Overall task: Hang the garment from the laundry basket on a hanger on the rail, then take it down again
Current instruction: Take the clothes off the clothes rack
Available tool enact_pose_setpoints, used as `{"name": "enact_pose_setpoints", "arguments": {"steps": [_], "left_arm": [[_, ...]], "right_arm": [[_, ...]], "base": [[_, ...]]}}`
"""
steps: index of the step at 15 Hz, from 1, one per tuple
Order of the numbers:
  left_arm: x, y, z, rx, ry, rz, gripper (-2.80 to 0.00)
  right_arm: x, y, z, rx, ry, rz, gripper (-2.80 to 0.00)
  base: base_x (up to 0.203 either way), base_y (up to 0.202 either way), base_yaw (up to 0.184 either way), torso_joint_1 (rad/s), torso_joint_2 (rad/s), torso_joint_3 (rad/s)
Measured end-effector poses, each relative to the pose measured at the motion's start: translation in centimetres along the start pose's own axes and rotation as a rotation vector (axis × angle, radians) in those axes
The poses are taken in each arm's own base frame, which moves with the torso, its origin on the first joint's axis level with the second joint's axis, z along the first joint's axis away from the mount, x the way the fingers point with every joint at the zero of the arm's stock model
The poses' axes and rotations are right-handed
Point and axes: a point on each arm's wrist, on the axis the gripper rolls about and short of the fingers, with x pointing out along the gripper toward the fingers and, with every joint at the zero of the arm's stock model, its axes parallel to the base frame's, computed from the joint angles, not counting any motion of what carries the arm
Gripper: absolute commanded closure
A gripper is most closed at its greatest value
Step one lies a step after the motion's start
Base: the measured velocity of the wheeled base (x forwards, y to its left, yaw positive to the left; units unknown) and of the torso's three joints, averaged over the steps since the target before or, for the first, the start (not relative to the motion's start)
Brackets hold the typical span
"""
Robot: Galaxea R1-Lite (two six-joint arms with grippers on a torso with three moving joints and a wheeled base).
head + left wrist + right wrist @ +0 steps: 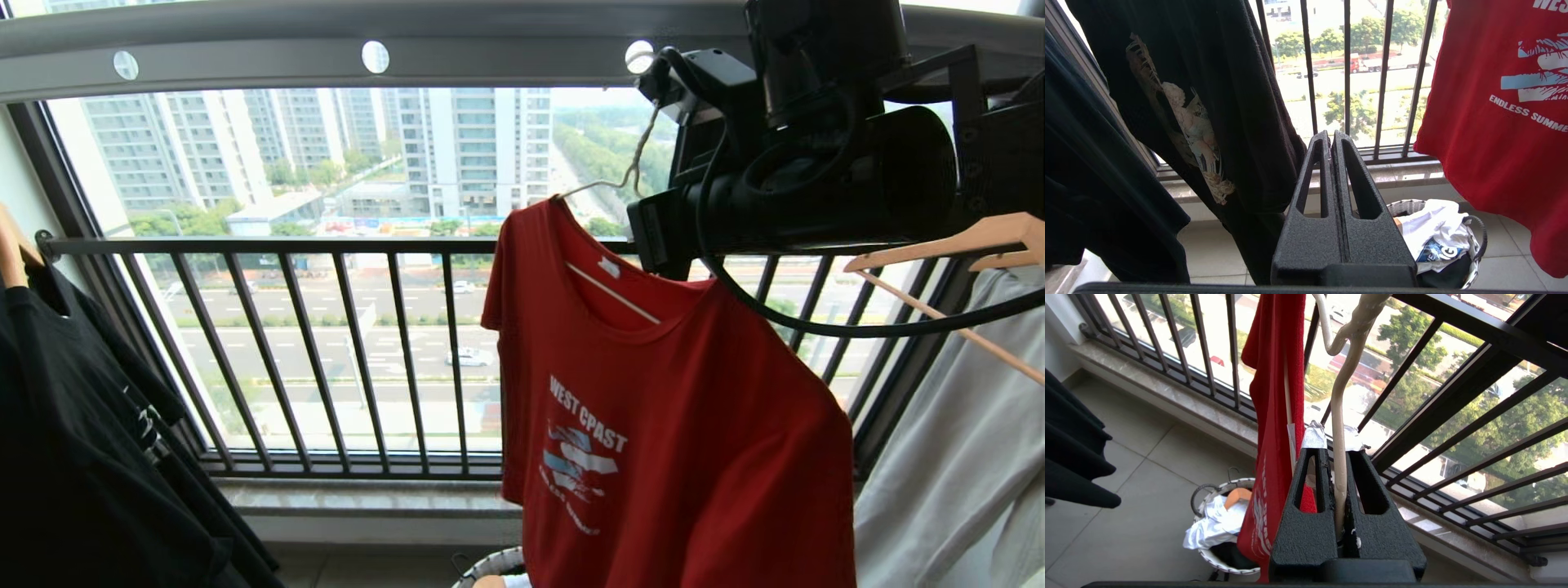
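The garment (669, 408) hangs at centre right on the hanger (1340, 428), whose neck the right gripper (1336, 451) clamps just under the rail (343, 57). I judge the hook must seat in a hole before release. Left gripper (1331, 141) is closed, empty.

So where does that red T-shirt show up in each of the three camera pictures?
Head view: the red T-shirt hangs right of centre, on the wire hanger, in front of the window railing.
Left wrist view: its lower part with the print fills the right edge.
Right wrist view: seen edge-on, a narrow red strip beside the right tool, which is shut on the hanger.
Shared landmark: the black window railing.
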Motion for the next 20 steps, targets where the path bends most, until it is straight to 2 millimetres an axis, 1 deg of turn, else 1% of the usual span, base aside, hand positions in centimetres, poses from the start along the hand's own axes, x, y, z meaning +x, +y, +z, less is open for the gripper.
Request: {"name": "enact_pose_setpoints", "arguments": {"steps": [6, 10, 12, 14, 18, 20], "left_arm": [[0.0, 0.0, 0.0, 0.000, 0.000, 0.000, 0.00], [0.0, 0.0, 0.0, 0.000, 0.000, 0.000, 0.00], [0.0, 0.0, 0.0, 0.000, 0.000, 0.000, 0.00], [0.0, 0.0, 0.0, 0.000, 0.000, 0.000, 0.00], [0.0, 0.0, 0.0, 0.000, 0.000, -0.001, 0.00], [0.0, 0.0, 0.0, 0.000, 0.000, 0.000, 0.00]], "right_arm": [[-1.3, -0.3, 0.2, 0.000, -0.011, -0.006, 0.00], [-2.3, -0.3, -0.7, -0.009, 0.008, -0.005, 0.00], [-2.4, -0.2, -1.4, -0.015, 0.028, -0.002, 0.00], [-2.4, -0.2, -1.7, -0.014, 0.028, -0.005, 0.00], [-2.2, -0.1, -0.8, 0.012, -0.061, -0.025, 0.00], [-2.1, 0.4, -0.5, 0.019, -0.094, -0.040, 0.00]], "base": [[0.000, 0.000, 0.000, 0.000, 0.00, 0.000], [0.000, 0.000, 0.000, 0.000, 0.00, 0.000], [0.000, 0.000, 0.000, 0.000, 0.00, 0.000], [0.000, 0.000, 0.000, 0.000, 0.00, 0.000], [0.000, 0.000, 0.000, 0.000, 0.00, 0.000], [0.000, 0.000, 0.000, 0.000, 0.00, 0.000]]}}
